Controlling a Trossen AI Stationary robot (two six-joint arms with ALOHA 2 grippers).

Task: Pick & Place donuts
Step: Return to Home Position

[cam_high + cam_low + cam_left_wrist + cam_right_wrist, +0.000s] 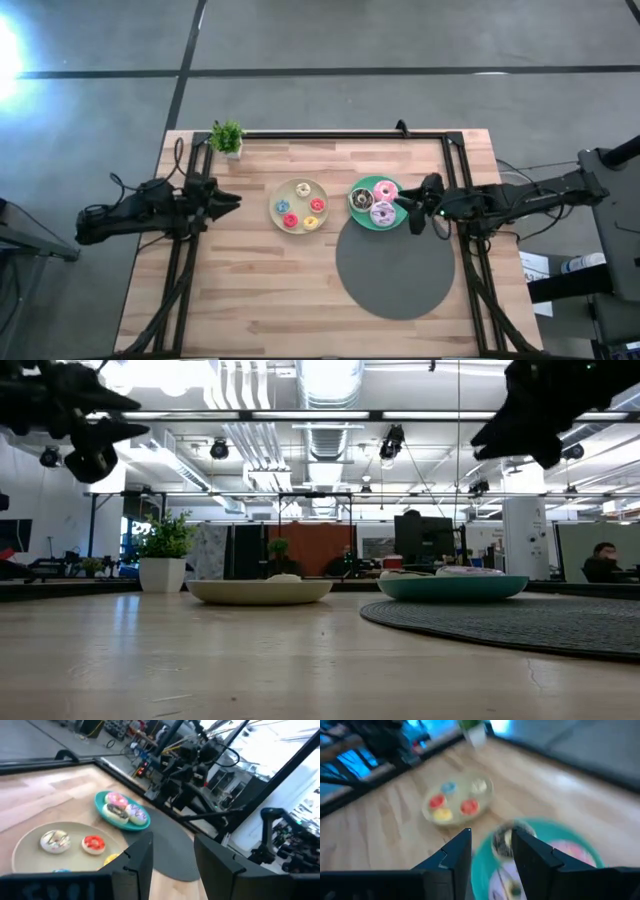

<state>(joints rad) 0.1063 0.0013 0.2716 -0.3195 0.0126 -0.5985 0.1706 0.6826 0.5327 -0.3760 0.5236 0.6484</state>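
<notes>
Right fingers [451, 862] apart over teal plate [363, 221] | beige plate [276, 199]: seemingly five donuts [290, 220]

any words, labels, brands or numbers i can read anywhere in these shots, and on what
No text can be read anywhere.
Bluish marks on the body of the left gripper, seen in its wrist view: too blurred to read.
The beige plate, teal plate and donuts: no writing shows.

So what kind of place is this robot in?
Probably a big lab or workshop, not a home: bare ducts run overhead, computer screens stand behind the wooden table, and the floor looks like grey concrete.
</notes>
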